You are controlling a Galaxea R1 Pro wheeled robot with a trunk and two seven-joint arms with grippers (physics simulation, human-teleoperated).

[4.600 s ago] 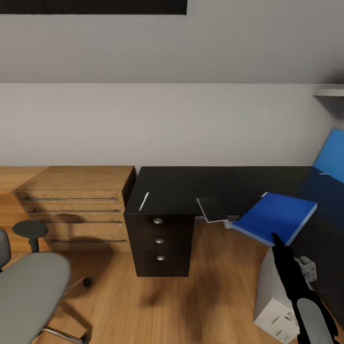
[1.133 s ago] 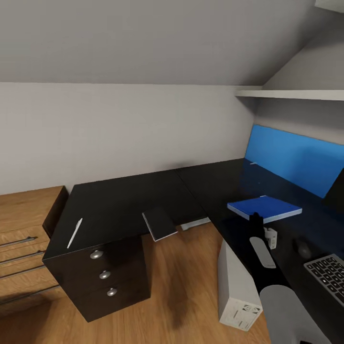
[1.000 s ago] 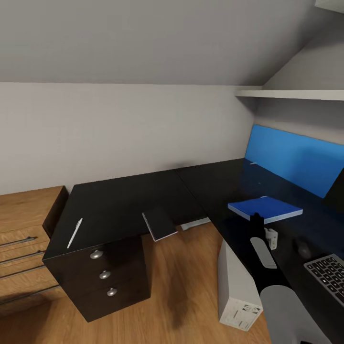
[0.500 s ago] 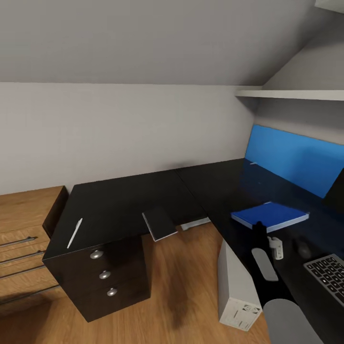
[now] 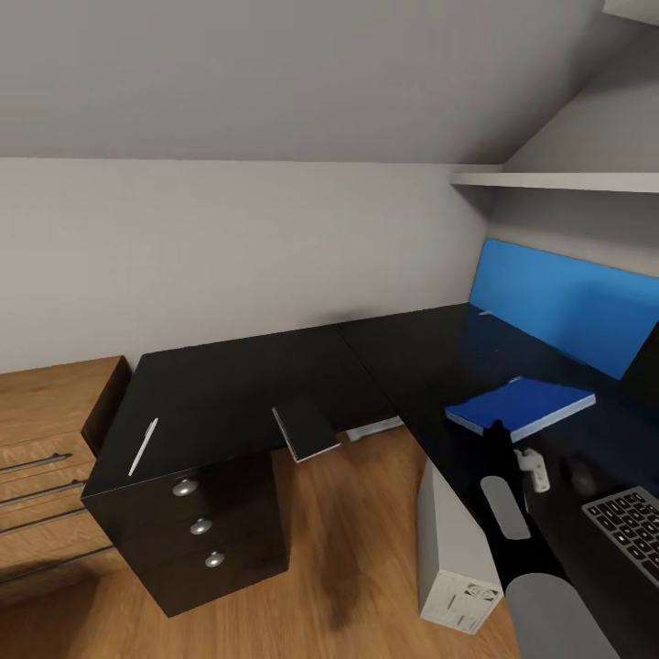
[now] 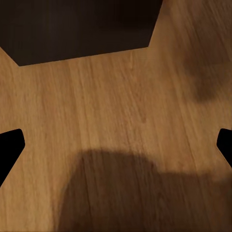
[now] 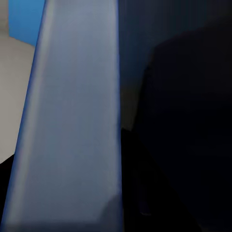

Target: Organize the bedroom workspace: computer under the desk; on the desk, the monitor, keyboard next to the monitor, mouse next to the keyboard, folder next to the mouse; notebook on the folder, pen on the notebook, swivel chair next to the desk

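The right gripper (image 5: 499, 428) is clenching the near edge of the blue folder (image 5: 520, 406), holding it tilted just above the black desk (image 5: 275, 384) at the right of the head frame. In the right wrist view the folder's (image 7: 72, 121) pale edge is running between the jaws. The left gripper (image 6: 116, 145) is hanging wide apart, holding nothing, over the wood floor (image 6: 121, 106). A dark notebook (image 5: 305, 427) is overhanging the desk's front edge at centre. A white pen (image 5: 143, 446) is lying at left. A grey keyboard (image 5: 631, 531) is sitting at lower right, and the computer (image 5: 453, 549) is standing on the floor below.
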